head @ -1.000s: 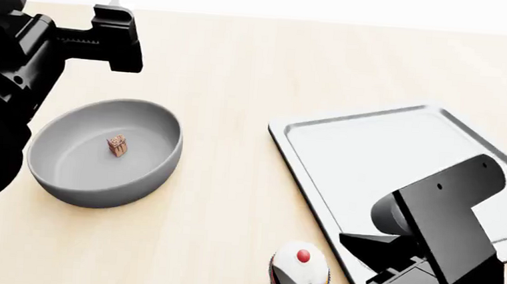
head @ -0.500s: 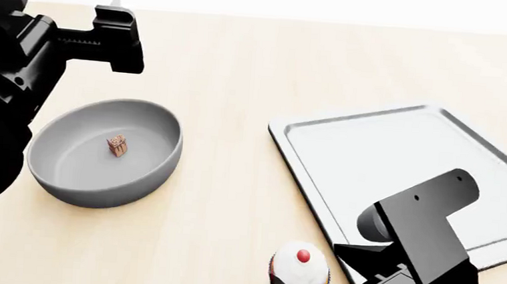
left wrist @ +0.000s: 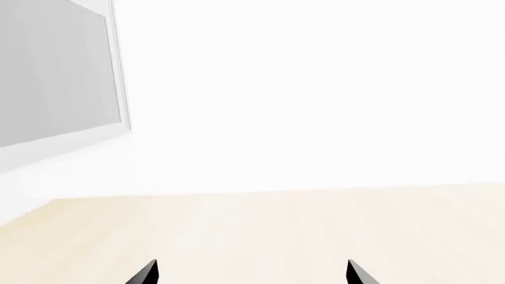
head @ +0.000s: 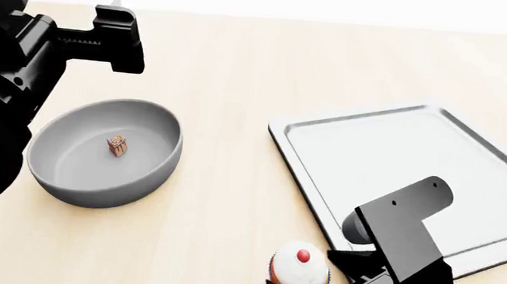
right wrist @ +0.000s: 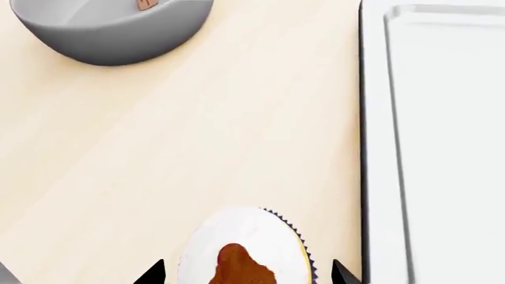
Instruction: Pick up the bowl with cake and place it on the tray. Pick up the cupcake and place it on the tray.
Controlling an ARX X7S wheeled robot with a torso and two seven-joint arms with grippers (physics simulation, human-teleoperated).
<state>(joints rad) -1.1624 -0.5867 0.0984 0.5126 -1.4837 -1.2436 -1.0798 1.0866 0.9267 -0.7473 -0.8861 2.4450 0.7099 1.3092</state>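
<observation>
Right pincer (right wrist: 245, 273) hangs spread wide around the cupcake (head: 300, 271) without gripping it, just beside the tray (head: 433, 128), while the left pincer (left wrist: 248, 273), parted and empty, hovers beyond the bowl with cake (head: 105, 152).

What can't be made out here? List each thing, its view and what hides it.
- Right gripper: both views' bottom edges cut it off; only the tips flanking the cupcake show, contact unclear.
- Left gripper: left wrist view shows tips only; what lies below is unseen.
- Tray: near right corner hidden by the right arm, head view.
- Cake: too small for detail.
</observation>
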